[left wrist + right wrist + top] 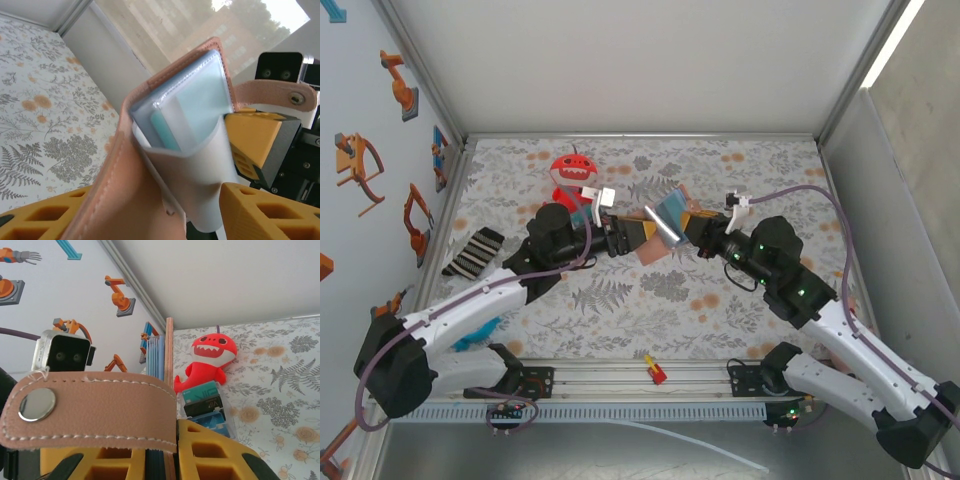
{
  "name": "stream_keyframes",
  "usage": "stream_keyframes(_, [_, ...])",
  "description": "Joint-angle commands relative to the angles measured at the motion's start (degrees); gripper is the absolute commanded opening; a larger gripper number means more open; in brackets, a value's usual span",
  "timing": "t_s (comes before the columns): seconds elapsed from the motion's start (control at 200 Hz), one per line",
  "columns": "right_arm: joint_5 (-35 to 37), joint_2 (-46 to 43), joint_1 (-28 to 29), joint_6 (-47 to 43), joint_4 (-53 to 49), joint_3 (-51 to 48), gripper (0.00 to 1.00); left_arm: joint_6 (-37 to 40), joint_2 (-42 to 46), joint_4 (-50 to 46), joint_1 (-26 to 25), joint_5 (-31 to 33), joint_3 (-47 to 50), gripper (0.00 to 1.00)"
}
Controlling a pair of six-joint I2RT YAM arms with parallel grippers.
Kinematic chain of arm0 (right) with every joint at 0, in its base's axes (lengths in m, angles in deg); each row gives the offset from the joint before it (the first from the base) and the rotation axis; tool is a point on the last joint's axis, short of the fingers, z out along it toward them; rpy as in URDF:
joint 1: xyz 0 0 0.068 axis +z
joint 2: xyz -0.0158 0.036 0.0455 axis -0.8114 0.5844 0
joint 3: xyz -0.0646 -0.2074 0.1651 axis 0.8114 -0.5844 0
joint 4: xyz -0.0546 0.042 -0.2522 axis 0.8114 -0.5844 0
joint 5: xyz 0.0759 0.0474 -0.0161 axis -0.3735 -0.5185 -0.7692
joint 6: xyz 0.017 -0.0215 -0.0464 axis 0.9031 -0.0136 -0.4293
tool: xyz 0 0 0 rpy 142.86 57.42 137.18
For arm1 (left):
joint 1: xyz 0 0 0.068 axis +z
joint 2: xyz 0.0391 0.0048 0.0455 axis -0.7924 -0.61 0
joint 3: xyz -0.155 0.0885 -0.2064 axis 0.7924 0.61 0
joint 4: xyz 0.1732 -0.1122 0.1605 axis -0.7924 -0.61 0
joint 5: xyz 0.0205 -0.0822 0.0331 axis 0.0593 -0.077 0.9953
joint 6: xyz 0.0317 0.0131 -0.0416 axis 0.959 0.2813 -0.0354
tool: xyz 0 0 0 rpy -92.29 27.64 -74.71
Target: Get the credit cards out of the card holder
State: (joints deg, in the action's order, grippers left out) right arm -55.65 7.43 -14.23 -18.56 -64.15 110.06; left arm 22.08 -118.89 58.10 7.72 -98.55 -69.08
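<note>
Both arms are extended inward, wrists met above mid table (770, 170). There the holder (665, 225) is held aloft, clenched by right claw (692, 232). It is straddled by left claw (623, 236); grip cannot be told.

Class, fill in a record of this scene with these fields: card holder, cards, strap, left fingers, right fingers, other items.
card holder: held open above the table, between both arms
cards: a teal card sits inside the clear sleeves
strap: unsnapped
left fingers: either side of the holder's open half; grip unclear
right fingers: shut on the holder's edge
other items: red toy, striped sock, blocks on the table
</note>
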Motion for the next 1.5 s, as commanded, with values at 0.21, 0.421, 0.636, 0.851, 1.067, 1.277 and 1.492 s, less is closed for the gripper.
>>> stream_keyframes(0.21, [-0.6, 0.8, 0.4, -1.9, 3.6, 0.4, 0.00, -2.6, -1.9, 7.1, -0.6, -2.0, -0.5, 0.99])
stream_keyframes(0.421, [0.0, 1.2, 0.3, -3.2, 1.6, 1.3, 0.00, -3.1, -2.8, 7.3, -0.7, -2.2, -1.2, 0.98])
stream_keyframes(0.636, [-0.2, 1.2, 0.3, -3.6, 1.5, 1.4, 0.00, -2.7, -2.8, 4.1, -0.8, -0.9, -1.4, 0.83])
stream_keyframes(0.851, [-0.3, 0.9, 0.3, -4.2, 0.9, 1.3, 0.00, -1.6, -2.2, 0.7, -0.8, 0.4, -1.7, 0.56])
stream_keyframes(1.067, [-0.1, 0.6, 0.3, -3.6, -0.7, 1.9, 0.00, -0.4, -1.4, -1.9, -0.7, 1.4, -1.4, 0.31])
stream_keyframes(1.277, [-3.0, 1.4, 0.3, 0.2, -1.1, 2.1, 0.03, 1.3, -2.1, -2.1, -0.7, 1.2, -2.3, 0.10])
stream_keyframes(1.492, [-6.0, 0.8, 0.3, 4.5, -1.4, 2.1, 0.15, 4.7, -1.9, -2.0, -0.7, -0.5, -2.8, 0.08])
